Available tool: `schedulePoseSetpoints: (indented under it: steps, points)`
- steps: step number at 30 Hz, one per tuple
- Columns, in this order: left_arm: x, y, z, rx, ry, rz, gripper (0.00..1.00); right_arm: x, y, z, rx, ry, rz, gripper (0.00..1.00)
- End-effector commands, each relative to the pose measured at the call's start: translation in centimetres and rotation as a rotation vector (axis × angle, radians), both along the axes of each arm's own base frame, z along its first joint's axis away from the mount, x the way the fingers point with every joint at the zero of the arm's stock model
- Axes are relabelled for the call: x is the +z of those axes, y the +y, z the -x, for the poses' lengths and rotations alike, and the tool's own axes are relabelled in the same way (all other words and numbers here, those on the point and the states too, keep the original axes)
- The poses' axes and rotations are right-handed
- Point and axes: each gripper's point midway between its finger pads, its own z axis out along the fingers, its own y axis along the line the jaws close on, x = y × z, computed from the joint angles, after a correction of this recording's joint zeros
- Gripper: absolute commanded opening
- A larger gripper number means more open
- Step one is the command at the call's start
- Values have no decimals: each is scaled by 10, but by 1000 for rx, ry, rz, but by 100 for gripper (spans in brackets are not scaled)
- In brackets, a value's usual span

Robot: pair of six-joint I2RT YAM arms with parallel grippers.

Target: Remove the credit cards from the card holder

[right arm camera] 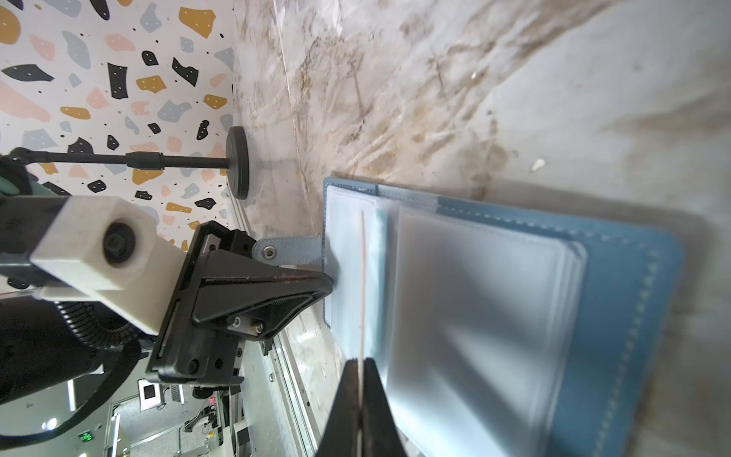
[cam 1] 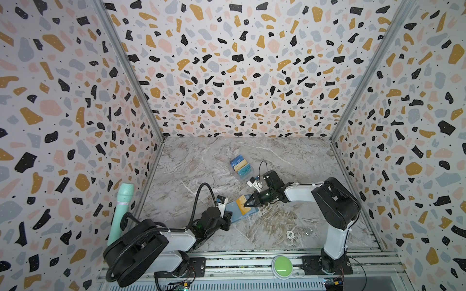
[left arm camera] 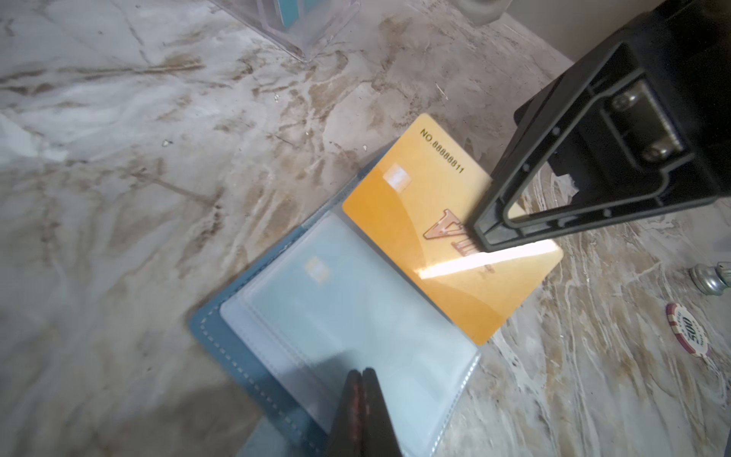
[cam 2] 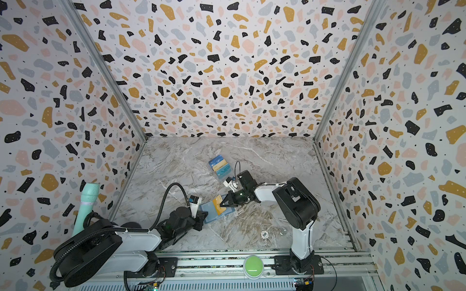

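The card holder [cam 1: 235, 214] [cam 2: 214, 214] lies open on the marble table, a slate-blue wallet [right arm camera: 617, 316] with clear sleeve pages [left arm camera: 356, 316] and a snap strap tab [right arm camera: 285, 251]. A yellow credit card [left arm camera: 427, 237] [cam 1: 242, 201] juts out past the pages. My right gripper [right arm camera: 360, 362] [cam 1: 245, 205] [left arm camera: 480, 237] is shut on this card, which is seen edge-on between the fingers in the right wrist view. I cannot tell whether the card's far edge is still inside a sleeve. My left gripper [left arm camera: 362, 372] [cam 1: 228, 216] [right arm camera: 330, 283] is shut, with its tips resting on the pages next to the strap.
A clear acrylic stand [cam 1: 240, 166] [cam 2: 220, 165] behind the wallet holds three cards. A poker chip [cam 1: 290, 234] [left arm camera: 688, 332] and a small metal piece [cam 1: 308, 231] lie near the front. A teal microphone [cam 1: 121, 209] stands at the left wall, and a green button [cam 1: 282, 265] sits on the front rail.
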Motion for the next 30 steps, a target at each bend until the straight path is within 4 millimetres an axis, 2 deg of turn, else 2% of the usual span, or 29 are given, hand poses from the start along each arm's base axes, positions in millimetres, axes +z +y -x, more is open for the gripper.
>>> schedulePoseSetpoints:
  steps: [1, 7, 11, 14, 17, 19, 23, 24, 26, 27, 30]
  points:
    - [-8, 11, 1, 30, 22, -55, 0, 14, -8, -8, -4, -77, 41, 2]
    - [7, 9, -4, 48, -5, -34, 0, 19, -19, -14, -4, -151, 115, 0]
    - [25, 5, -12, 54, -30, -18, 0, 34, -27, -14, 21, -238, 145, 0]
    - [46, -6, -18, 27, -55, 4, 15, 50, -33, -12, 47, -325, 154, 0]
    - [73, -29, -17, -86, -84, 42, 32, 63, -43, -7, 70, -401, 171, 0]
    - [92, -44, -17, -157, -101, 69, 37, 68, -49, -3, 86, -427, 189, 0]
    - [131, -71, -16, -306, -144, 78, 41, 78, -56, 13, 130, -444, 179, 0]
    - [138, -76, -14, -347, -150, 75, 48, 83, -57, 17, 140, -451, 166, 0]
    - [149, -85, -11, -419, -165, 63, 72, 90, -59, 24, 154, -461, 143, 0]
    - [152, -88, -9, -453, -171, 54, 76, 95, -60, 28, 165, -466, 127, 0]
    - [158, -92, -7, -507, -183, 25, 74, 106, -62, 42, 202, -468, 83, 0]
